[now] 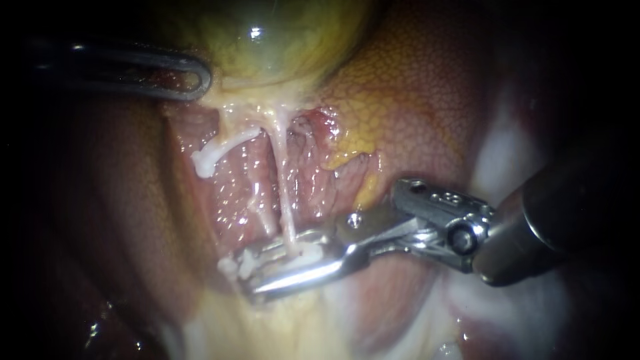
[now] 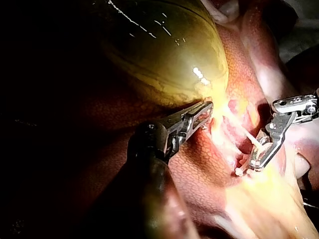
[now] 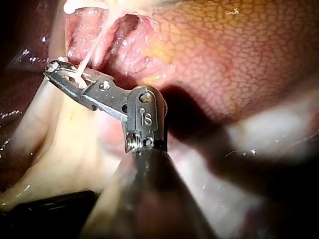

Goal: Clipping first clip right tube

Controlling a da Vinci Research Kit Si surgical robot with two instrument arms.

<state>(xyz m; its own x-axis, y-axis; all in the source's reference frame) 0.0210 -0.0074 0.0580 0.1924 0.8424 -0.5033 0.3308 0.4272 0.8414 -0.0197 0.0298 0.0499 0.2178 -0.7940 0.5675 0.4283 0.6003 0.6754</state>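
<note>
The right instrument point(image 1: 244, 277) has its jaws narrowly apart, a slim gap showing. The right tube point(image 1: 285, 200) runs down between them about midway along their length.

The tube is thin and looks taut from the gallbladder point(image 1: 267, 40) down to the jaws. I judge that any pull or twist while closing could tear it or strip it off the bed point(image 1: 313, 167). The jaw tips reach well past the tube to the bed's lower edge, so closing could also pinch tissue there. The left tube point(image 1: 220, 150) ends near the bed's left edge, apart from the jaws, but a sideways drift could catch it or the fine strand point(image 1: 263, 213) just beside the right tube.

The bed is raw, wet and glistening, and probably slippery. The mottled liver point(image 1: 413, 113) rises on both sides, so the jaws work in a narrow trough. The left instrument point(image 1: 197, 79) lies at the gallbladder's neck, well apart from the right one. The right shaft's own side looks freer.
</note>
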